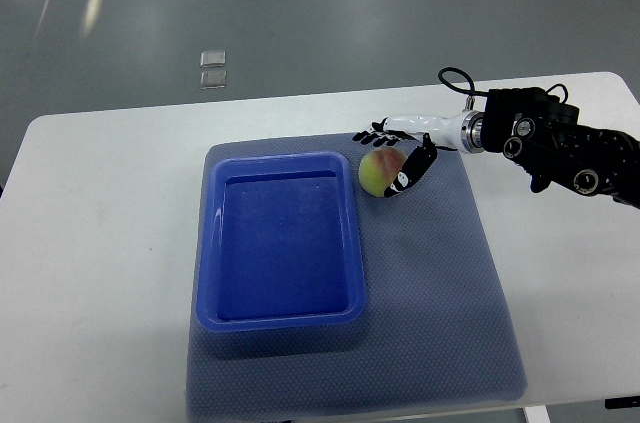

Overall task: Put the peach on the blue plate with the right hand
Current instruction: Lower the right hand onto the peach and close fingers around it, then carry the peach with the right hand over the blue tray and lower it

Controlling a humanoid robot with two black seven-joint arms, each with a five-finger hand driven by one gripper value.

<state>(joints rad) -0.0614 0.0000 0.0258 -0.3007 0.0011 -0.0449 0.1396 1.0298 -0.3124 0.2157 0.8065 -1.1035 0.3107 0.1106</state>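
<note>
A yellow-green peach with a pink blush [378, 171] lies on the grey mat [440, 283], just right of the far right corner of the blue rectangular plate [212, 243]. My right hand [398, 156] comes in from the right edge and sits around the peach: its fingers [372, 133] reach over the far side, the thumb [412, 171] lies along the near right side. The fingers look only loosely curved round the fruit, and the peach still rests on the mat. The plate's inside holds nothing. My left arm does not show.
The mat covers the middle of a white table [100, 243]. The right forearm with black joints [570, 148] and a cable loop hangs over the table's far right part. Two small clear squares [212, 68] lie on the floor beyond the table.
</note>
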